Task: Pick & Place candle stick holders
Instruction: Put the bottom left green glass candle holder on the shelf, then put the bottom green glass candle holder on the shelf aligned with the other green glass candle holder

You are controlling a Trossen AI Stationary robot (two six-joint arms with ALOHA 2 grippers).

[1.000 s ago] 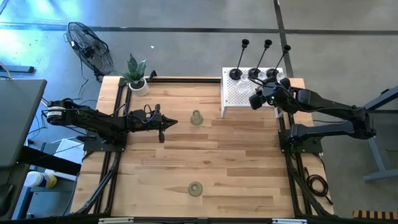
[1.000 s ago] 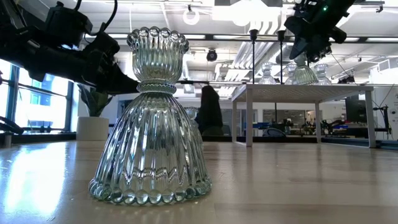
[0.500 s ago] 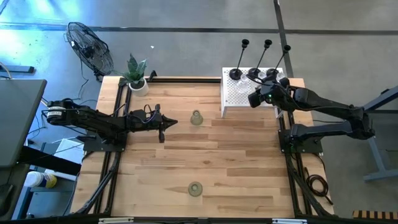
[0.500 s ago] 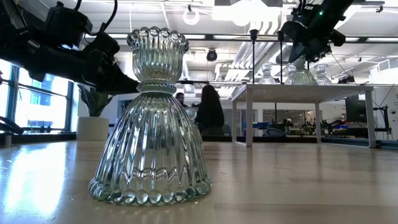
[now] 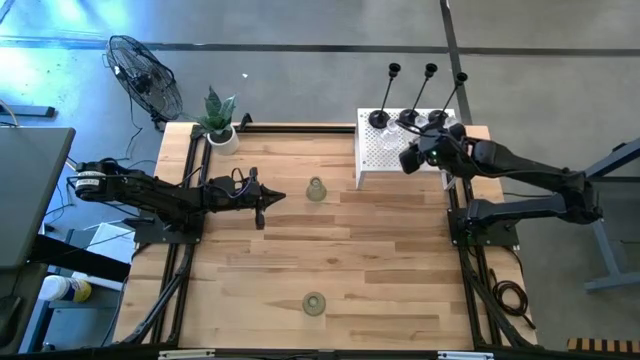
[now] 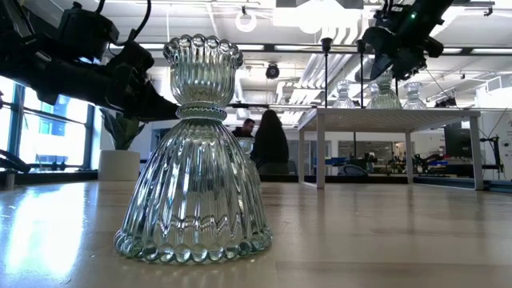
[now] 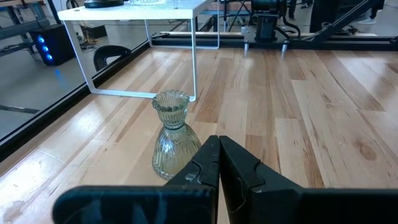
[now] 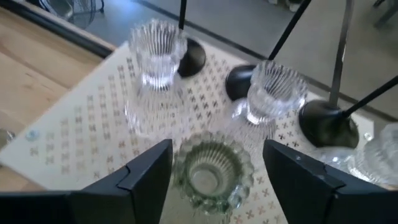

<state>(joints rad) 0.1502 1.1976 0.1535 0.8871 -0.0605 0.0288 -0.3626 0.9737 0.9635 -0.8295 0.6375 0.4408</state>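
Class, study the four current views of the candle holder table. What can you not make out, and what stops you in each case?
- High view: some of the glass holders on the white perforated box are hidden under the right gripper.
- Right wrist view: the black holders have their stems cut off by the top edge.
- Low view: the pale-green holder blocks the table behind it.
- Left wrist view: the left gripper hides part of the holder's base.

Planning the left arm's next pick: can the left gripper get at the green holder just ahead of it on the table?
Probably yes. The left gripper sits shut, pointed at the pale-green holder, with only bare table between them. It would have to open first.
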